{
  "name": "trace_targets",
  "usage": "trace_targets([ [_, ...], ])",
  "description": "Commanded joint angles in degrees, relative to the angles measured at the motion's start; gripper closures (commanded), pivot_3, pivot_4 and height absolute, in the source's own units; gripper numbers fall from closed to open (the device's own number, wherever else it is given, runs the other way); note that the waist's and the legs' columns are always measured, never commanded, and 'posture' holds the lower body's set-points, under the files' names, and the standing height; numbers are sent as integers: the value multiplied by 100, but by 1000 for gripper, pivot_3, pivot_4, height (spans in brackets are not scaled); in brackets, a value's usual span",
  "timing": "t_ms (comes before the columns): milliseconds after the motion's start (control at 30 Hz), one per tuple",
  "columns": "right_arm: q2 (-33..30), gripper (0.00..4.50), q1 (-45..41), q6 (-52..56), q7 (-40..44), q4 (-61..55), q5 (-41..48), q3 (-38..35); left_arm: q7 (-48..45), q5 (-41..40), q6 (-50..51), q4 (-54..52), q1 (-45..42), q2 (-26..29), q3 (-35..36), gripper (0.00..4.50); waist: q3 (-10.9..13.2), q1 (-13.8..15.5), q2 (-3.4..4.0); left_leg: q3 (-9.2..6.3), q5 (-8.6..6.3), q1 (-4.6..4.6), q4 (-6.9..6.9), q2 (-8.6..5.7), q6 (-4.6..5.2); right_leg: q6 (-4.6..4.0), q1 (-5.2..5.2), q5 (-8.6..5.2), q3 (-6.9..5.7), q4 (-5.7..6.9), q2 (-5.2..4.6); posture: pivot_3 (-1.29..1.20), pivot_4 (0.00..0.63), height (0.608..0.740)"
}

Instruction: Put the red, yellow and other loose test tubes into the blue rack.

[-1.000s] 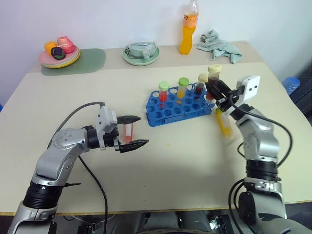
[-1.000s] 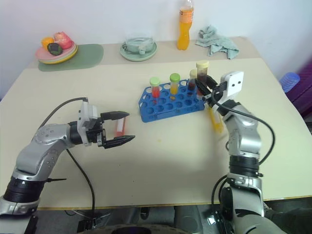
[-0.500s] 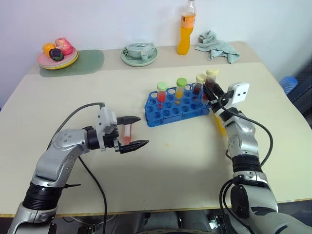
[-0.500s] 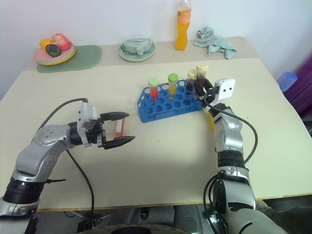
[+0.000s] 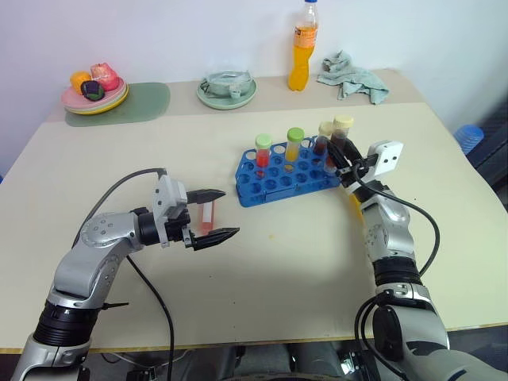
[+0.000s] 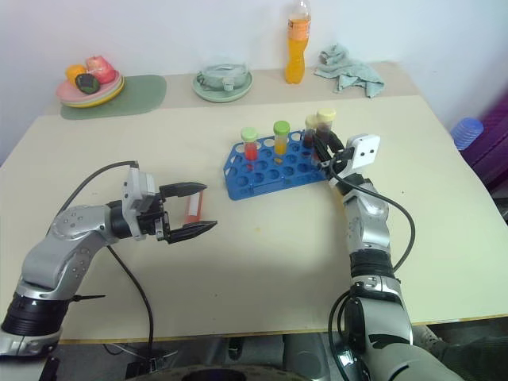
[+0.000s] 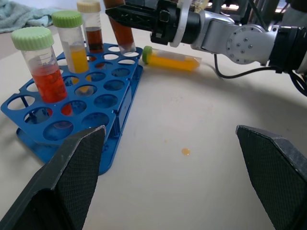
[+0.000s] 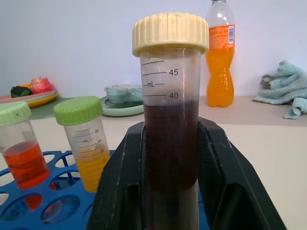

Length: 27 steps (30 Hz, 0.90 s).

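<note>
The blue rack (image 5: 274, 189) stands mid-table with a red tube (image 5: 263, 151), a yellow tube (image 5: 295, 144) and a dark tube (image 5: 325, 137) upright in it. My right gripper (image 5: 344, 152) is shut on a dark brown tube with a cream cap (image 8: 171, 120), held upright with its tip just over a hole at the rack's right end (image 7: 125, 47). A yellow tube with a green cap (image 7: 172, 60) lies on the table beside the rack, under my right arm. My left gripper (image 5: 230, 213) hovers open left of the rack, above a red tube (image 5: 208, 217) lying on the table.
Along the far edge stand an orange drink bottle (image 5: 303, 48), a crumpled green towel (image 5: 353, 67), a green dish (image 5: 228, 86) and a plate of fruit (image 5: 95, 87) on a green mat (image 5: 147, 99). A small orange spot (image 7: 185, 152) marks the table.
My right gripper has sunk a little with the dark brown tube, nearer the rack's right end. The left gripper has stayed where it was, open. The camera has shifted slightly.
</note>
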Motion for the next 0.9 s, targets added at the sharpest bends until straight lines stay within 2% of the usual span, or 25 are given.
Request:
trace_targets([
  [33, 3, 3744, 182, 112, 4, 17, 5, 70, -27, -43, -74, -134, -34, 78, 131, 0, 0, 2, 0, 0, 0, 0, 0, 0, 0, 0, 0, 0, 0, 0, 0, 0, 150, 740],
  [433, 14, 3744, 266, 29, -58, 112, -3, 108, -44, -58, -60, -87, -61, 85, 122, 0, -1, 8, -1, 1, -1, 1, -5, 0, 0, 0, -1, -1, 3, -2, 1, 0, 150, 740],
  [533, 108, 3744, 192, 109, 147, 233, 268, 25, -23, -52, -63, -91, -52, 62, 107, 0, -1, 7, -1, 0, -1, 1, -5, 0, 1, 0, 0, -1, 3, -3, 1, 0, 150, 740],
  [767, 14, 365, 80, -826, -270, 375, -281, 134, 29, -68, -63, -99, -22, 25, 121, 0, 1, -4, 2, 3, 0, 1, -17, 2, 0, -1, -3, -1, 8, -3, 4, 0, 150, 740],
  [900, -326, 365, 3, -646, -172, -134, -264, 138, 56, -53, -78, -108, -11, -20, 82, 0, 3, 18, 4, 7, 0, 1, -19, 1, 0, -1, -6, -1, 16, -5, 4, 0, 150, 740],
])
